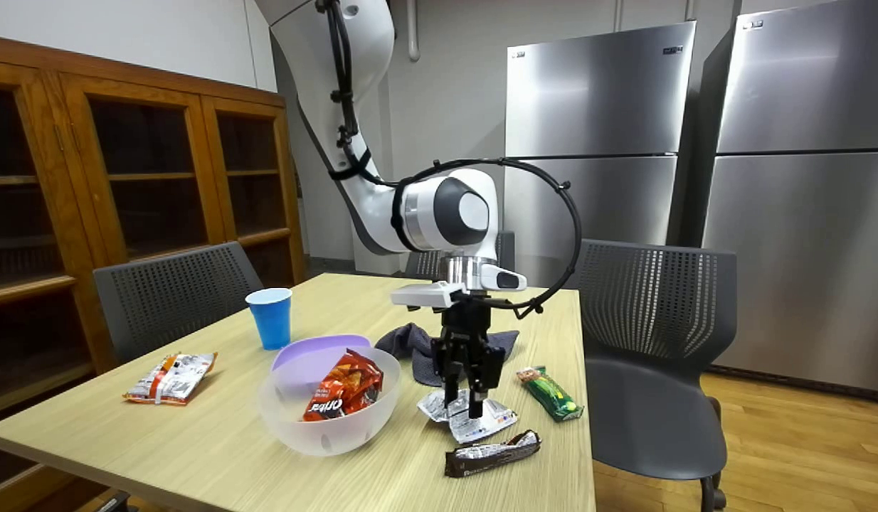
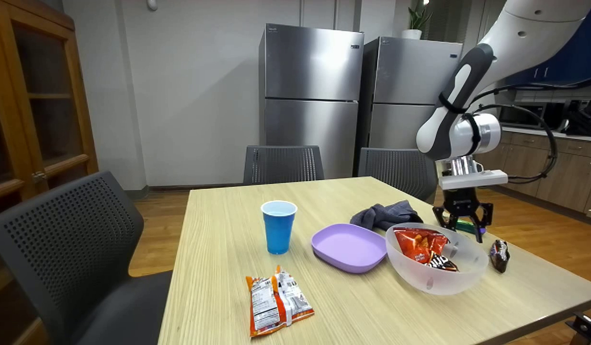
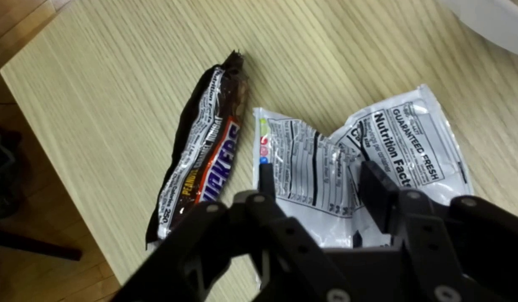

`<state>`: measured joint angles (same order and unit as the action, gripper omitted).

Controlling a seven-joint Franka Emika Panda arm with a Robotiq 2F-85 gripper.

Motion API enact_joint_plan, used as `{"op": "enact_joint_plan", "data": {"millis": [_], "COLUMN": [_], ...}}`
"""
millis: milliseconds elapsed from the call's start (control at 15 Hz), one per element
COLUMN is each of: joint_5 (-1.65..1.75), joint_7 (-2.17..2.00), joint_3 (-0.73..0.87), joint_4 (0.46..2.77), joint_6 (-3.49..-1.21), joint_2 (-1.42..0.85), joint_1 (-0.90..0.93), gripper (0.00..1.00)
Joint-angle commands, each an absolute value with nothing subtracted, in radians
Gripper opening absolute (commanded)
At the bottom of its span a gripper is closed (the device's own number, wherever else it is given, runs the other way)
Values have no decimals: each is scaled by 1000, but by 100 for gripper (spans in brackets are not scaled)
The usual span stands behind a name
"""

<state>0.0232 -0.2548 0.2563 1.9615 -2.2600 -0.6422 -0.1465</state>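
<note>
Black two-fingered pincer (image 3: 317,176), spread partway at the frame's lower centre with nothing visibly gripped, is best closed low across the crumpled silver-white foil packet (image 3: 328,161).

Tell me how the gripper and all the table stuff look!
Gripper, jaws apart
White packet, creased, lying down
Snickers bar, lying down
Green packet, lying down
Orange bag, lying down
Bowl, upright
Red bag, in bowl
Purple plate, face up
Blue cup, standing up
Cloth, bunched up
</note>
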Motion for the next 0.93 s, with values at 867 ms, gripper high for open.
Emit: {"op": "enact_joint_plan", "data": {"millis": [867], "joint_5": [136], "joint_7": [-215], "joint_3": [268], "joint_4": [1978], "joint_6": [-2239], "joint_2": [-561], "joint_1": [-129], "gripper": [0]}}
